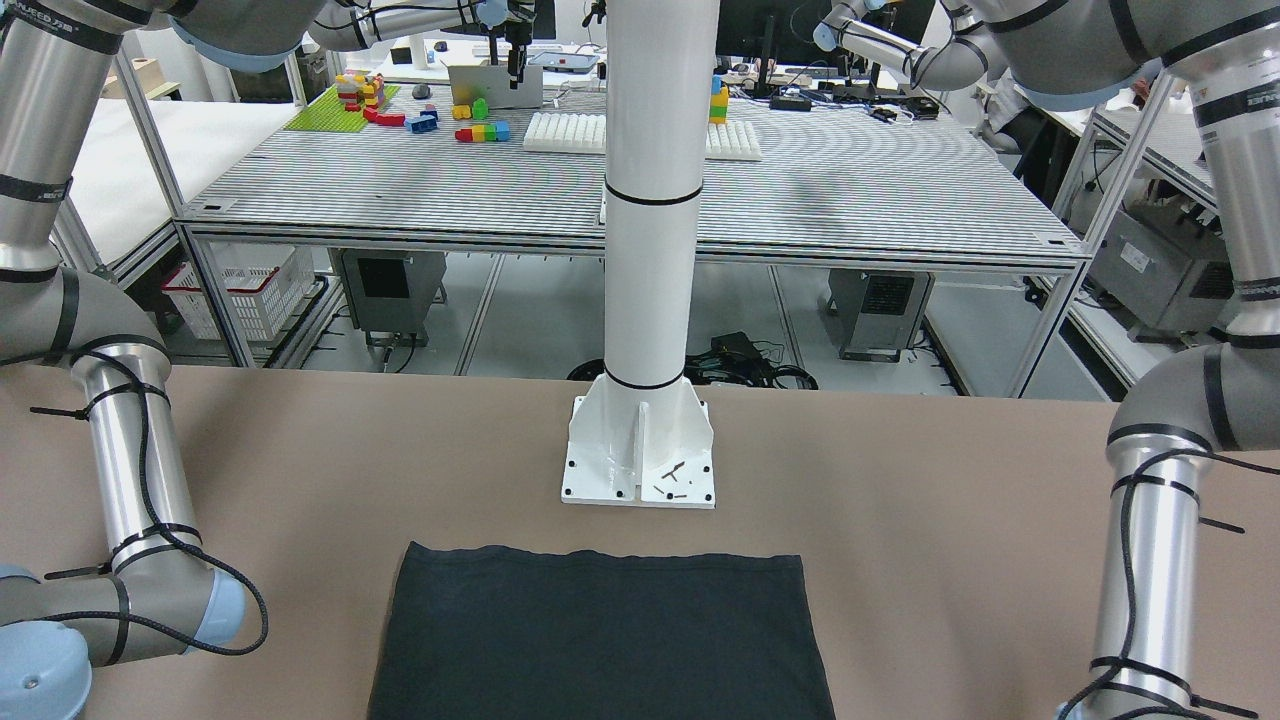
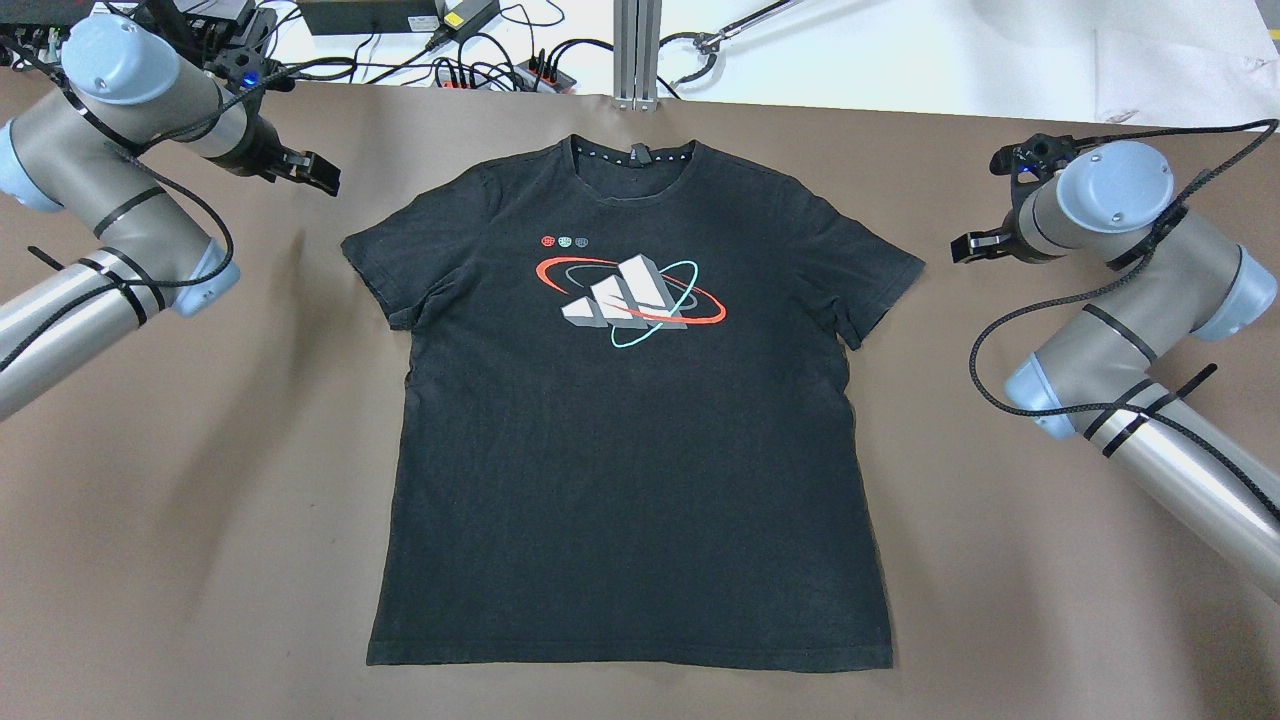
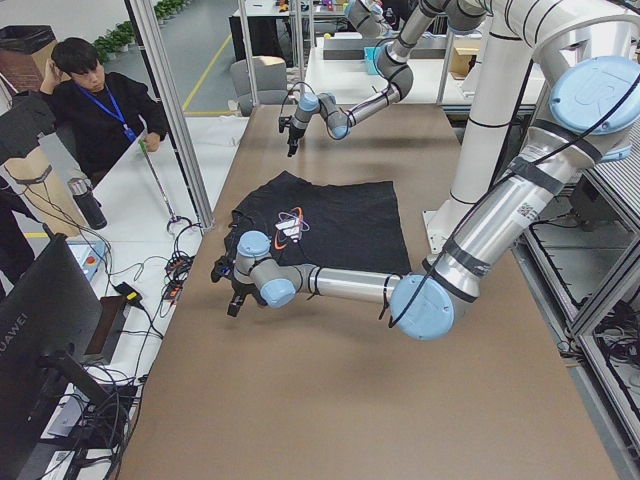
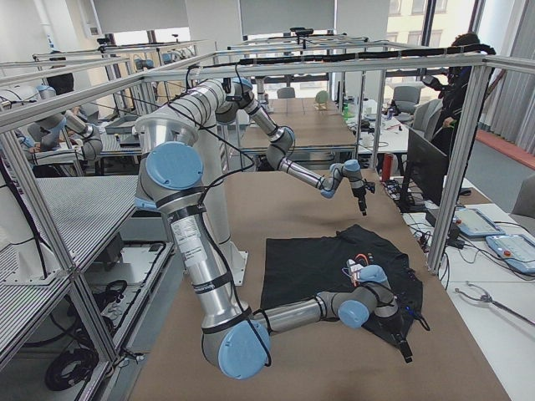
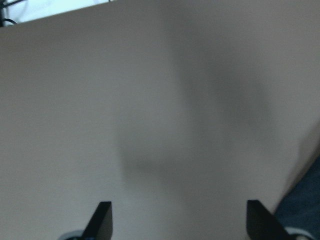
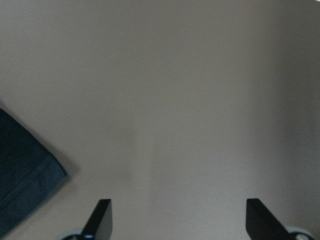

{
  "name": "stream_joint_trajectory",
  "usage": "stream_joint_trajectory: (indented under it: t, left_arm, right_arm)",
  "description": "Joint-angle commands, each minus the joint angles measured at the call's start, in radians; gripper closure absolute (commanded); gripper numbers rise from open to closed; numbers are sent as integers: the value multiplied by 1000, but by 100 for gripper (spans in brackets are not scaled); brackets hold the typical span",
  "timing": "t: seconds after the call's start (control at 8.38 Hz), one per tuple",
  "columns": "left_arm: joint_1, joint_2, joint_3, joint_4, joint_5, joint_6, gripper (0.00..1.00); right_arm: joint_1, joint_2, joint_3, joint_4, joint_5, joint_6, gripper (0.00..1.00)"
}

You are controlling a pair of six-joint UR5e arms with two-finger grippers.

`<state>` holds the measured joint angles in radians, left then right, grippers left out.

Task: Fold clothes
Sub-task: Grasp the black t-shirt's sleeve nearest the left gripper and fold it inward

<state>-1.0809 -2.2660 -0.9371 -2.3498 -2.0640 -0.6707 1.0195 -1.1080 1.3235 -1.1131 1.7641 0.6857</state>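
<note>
The clothes are one black T-shirt lying flat and face up on the brown table, collar at the far edge, hem nearest the robot. Its chest carries a white three-stripe logo ringed in red and teal. My left gripper hovers open beyond the left sleeve. In the left wrist view the gripper is empty, with black cloth at the lower right. My right gripper hangs open just outside the right sleeve. Its wrist view shows the gripper empty and the sleeve hem at the left.
The white column base stands behind the shirt's hem. Cables and power strips and an aluminium post line the far edge. A person sits beyond that edge. Bare brown tabletop lies on both sides of the shirt.
</note>
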Motion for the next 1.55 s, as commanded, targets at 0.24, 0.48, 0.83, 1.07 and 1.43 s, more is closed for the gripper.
stream_joint_trajectory:
  t: [0.24, 0.48, 0.83, 1.07, 1.43]
  left_arm:
    - [87, 5, 58, -137, -10, -112, 10]
    - [87, 3, 55, -138, -11, -119, 38]
    - [85, 5, 49, -138, -24, -119, 94]
    - [85, 5, 46, -137, -24, -112, 100]
    - [73, -7, 17, -126, -30, -131, 100]
  right_arm:
    - [-13, 2, -1, 12, 0, 15, 6]
    - [-13, 2, -1, 10, 0, 14, 6]
    - [-16, 2, -1, 10, 0, 14, 6]
    - [-16, 2, -1, 10, 0, 14, 6]
    - [-16, 3, 0, 10, 0, 15, 6]
